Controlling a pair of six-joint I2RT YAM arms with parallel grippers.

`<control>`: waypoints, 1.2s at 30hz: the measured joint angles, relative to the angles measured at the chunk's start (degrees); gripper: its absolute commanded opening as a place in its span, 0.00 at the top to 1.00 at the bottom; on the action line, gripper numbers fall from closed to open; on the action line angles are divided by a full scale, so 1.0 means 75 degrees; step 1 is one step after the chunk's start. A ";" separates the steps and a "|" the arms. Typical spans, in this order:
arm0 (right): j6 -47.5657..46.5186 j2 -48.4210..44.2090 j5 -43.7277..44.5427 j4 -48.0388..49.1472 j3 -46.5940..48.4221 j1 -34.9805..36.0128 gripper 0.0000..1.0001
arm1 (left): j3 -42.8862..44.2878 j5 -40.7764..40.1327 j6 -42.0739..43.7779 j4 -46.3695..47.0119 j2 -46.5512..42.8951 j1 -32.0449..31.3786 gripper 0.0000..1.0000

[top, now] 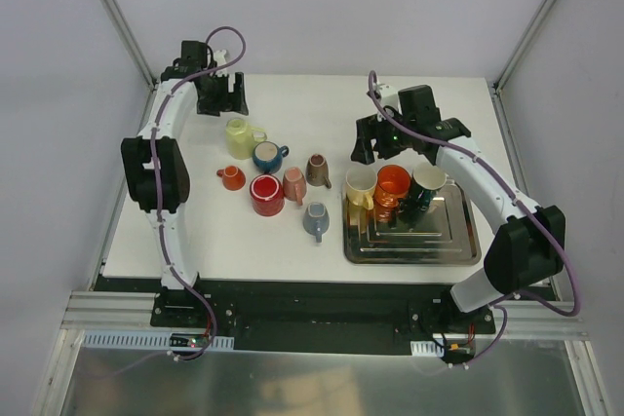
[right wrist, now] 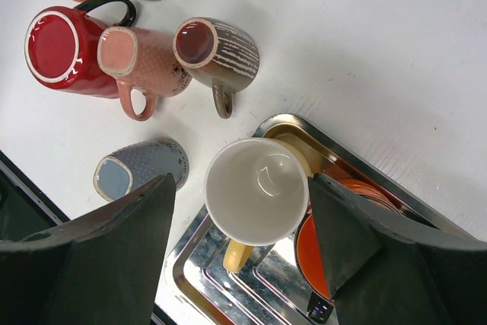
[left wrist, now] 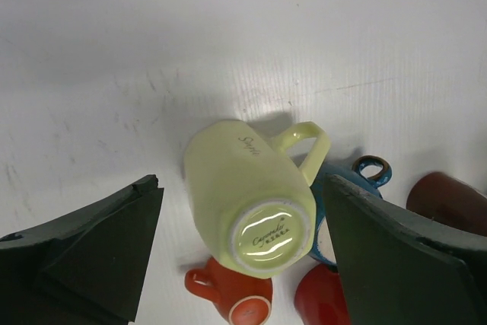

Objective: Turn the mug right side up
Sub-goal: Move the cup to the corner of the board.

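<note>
Hovering above upside-down yellow mug (left wrist: 245, 207) — left claw (left wrist: 242, 188) spread wide, mug below jaws, untouched.

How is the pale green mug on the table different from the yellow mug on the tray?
The pale green mug stands upside down, its stamped bottom facing up; the yellow mug stands right side up, showing its white inside. The pale green mug sits on the bare table; the yellow mug sits in a corner of the metal tray. Both have one handle and a light, yellowish colour.
</note>
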 measured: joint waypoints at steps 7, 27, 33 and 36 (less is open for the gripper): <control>-0.0221 0.0000 -0.0038 0.0026 -0.0134 0.0023 0.22 | -0.0003 -0.0906 -0.0058 0.0067 0.0006 -0.0568 0.11; -0.0274 0.0017 -0.0254 0.0111 -0.0329 0.0076 0.21 | -0.5184 -0.0181 -0.0542 -0.0105 -0.4234 -0.1874 0.01; -0.0245 0.0012 -0.0268 0.0227 -0.0367 0.0169 0.20 | -0.5219 -0.0376 -0.0740 -0.0204 -0.3990 -0.2259 0.01; -0.0239 -0.0070 -0.0268 0.0315 -0.0600 0.0172 0.20 | -0.5246 -0.0507 -0.0772 -0.0207 -0.3908 -0.2416 0.01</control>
